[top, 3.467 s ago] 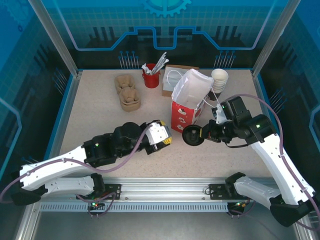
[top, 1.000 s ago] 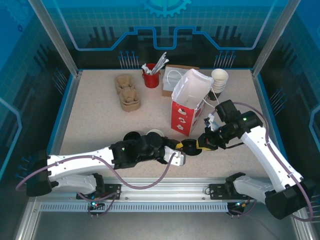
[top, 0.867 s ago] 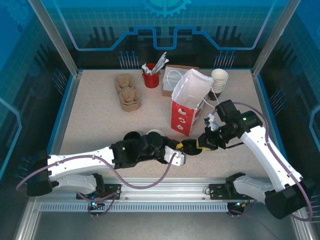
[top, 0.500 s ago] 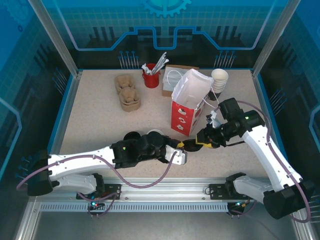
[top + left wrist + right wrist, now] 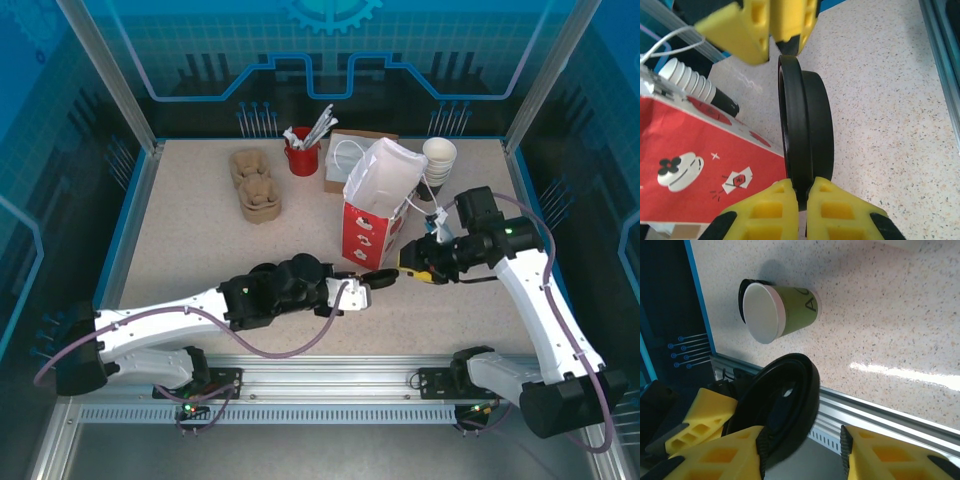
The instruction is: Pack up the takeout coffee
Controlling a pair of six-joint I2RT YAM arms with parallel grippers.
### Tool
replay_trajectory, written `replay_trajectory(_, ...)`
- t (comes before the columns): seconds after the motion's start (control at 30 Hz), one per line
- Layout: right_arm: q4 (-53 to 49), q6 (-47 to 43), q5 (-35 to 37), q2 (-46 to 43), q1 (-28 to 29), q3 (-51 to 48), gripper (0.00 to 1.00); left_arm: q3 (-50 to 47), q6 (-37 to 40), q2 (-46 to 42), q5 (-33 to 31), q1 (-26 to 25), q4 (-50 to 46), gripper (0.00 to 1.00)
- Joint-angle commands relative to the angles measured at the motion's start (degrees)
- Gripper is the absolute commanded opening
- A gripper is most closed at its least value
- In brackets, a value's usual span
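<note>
left fingers [image 5: 776,210] clamped on rim of round black plastic lid [image 5: 807,125], yellow right fingers [image 5: 715,460] apart at its opposite edge, olive-green paper cup [image 5: 796,312] uncapped on speckled desk [image 5: 890,315]

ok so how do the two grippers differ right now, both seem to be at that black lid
The left gripper is shut, pinching the black lid by its rim. The right gripper has its jaws apart and straddles the lid's opposite edge without clamping it. The left gripper comes in from the near left, the right gripper from the right. Both have yellow fingers and meet at the same lid, which is held on edge near the red bag.
</note>
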Motion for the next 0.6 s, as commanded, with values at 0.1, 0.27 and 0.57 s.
replay_trajectory(0.1, 2.4, -1.5, -1.2, -4.1, -1.2, 2.5, 0.44, 0.5, -12.8, -6.1, 6.1, 4.3, -4.6, 0.05)
replay_trajectory(0.27, 8.4, -0.5, -1.2, -9.4, -1.1, -0.1, 0.43, 1.5, -22.5, -10.2, 9.0, 8.6, -12.9, 0.05)
replay_trajectory(0.57, 18.7, 4.7, -2.6, -12.4, 2.8, -7.9, 0.44, 0.1, -39.6, -17.9, 22.2, 20.9, -21.0, 0.05)
